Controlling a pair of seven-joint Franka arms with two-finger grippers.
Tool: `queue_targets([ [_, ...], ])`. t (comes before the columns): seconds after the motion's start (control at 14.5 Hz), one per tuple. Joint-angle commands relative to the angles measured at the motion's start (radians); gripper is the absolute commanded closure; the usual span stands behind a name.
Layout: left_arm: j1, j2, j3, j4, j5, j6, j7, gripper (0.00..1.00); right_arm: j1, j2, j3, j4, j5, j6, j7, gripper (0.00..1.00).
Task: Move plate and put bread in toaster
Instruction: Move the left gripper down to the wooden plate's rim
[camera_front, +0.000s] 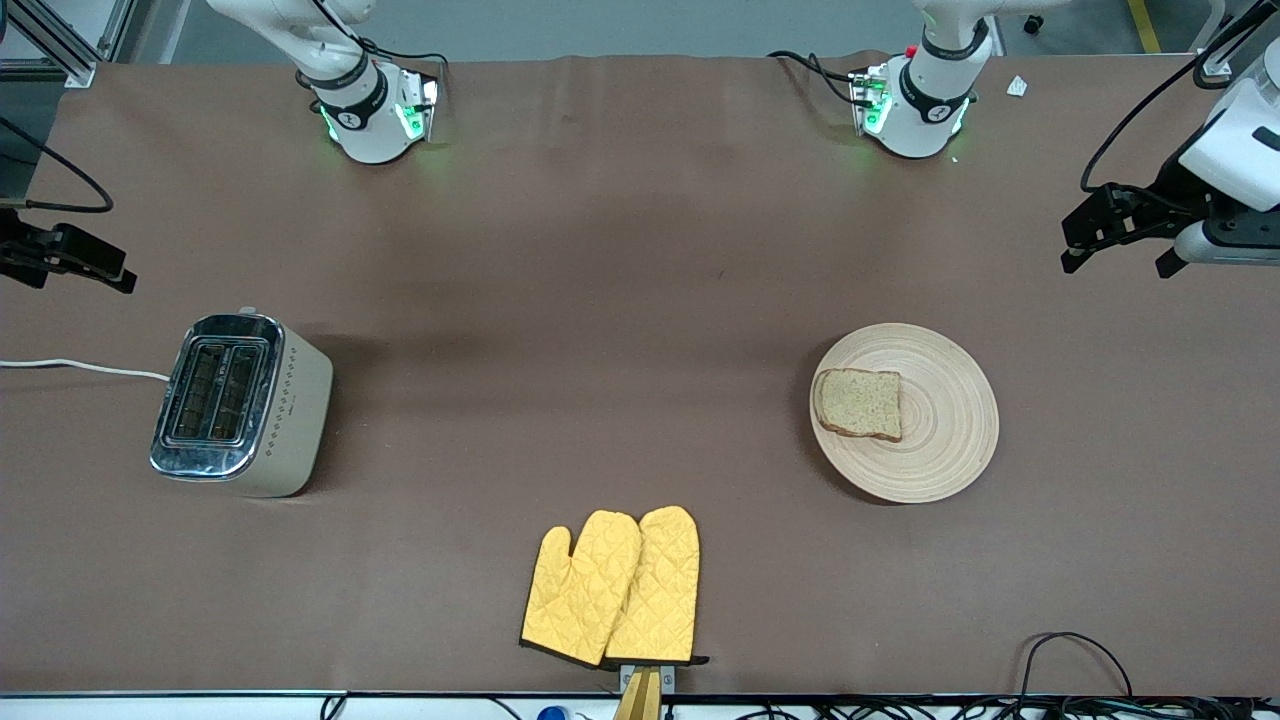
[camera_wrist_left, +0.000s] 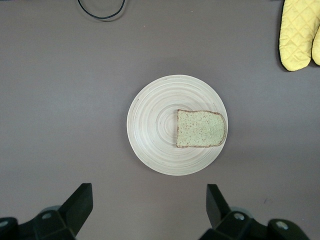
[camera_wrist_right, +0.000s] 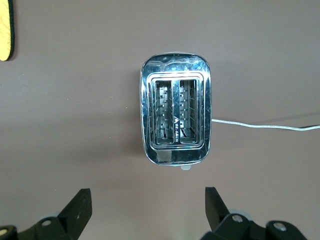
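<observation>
The light-wood plate (camera_front: 945, 440) lies toward the left arm's end of the table, with the slice of bread (camera_front: 859, 403) flat on it, off-centre toward the toaster's side. The left wrist view shows the plate (camera_wrist_left: 152, 125) and bread (camera_wrist_left: 201, 128) from above. The toaster (camera_front: 240, 405) stands toward the right arm's end, both slots empty (camera_wrist_right: 176, 115). My left gripper (camera_front: 1120, 260) hangs open and empty high over the table's edge at its own end (camera_wrist_left: 149, 200). My right gripper (camera_front: 80, 272) hangs open and empty over its end (camera_wrist_right: 148, 202).
Two yellow oven mitts (camera_front: 615, 590) lie side by side near the front edge, between toaster and plate. The toaster's white cord (camera_front: 80, 367) runs off the right arm's end of the table. Black cables (camera_front: 1070, 650) lie near the front edge by the left arm's end.
</observation>
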Motion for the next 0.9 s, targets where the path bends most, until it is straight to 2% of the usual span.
queue_targets([
  [0.0,0.000,0.016,-0.001,0.022,-0.003,-0.003,-0.007,0.00,-0.004,-0.010,0.006,-0.007,-0.010,-0.006,-0.008,0.00],
  [0.48,0.009,0.035,0.004,0.011,-0.008,-0.004,0.015,0.00,0.006,-0.010,0.008,-0.007,-0.009,-0.008,-0.003,0.00],
  [0.69,0.018,0.080,0.013,0.012,0.000,-0.004,0.191,0.00,0.003,-0.010,0.006,-0.007,-0.009,-0.008,-0.004,0.00],
  [0.83,0.066,0.129,0.011,0.018,-0.049,-0.006,0.211,0.00,0.003,-0.010,0.005,-0.010,-0.009,-0.008,-0.005,0.00],
])
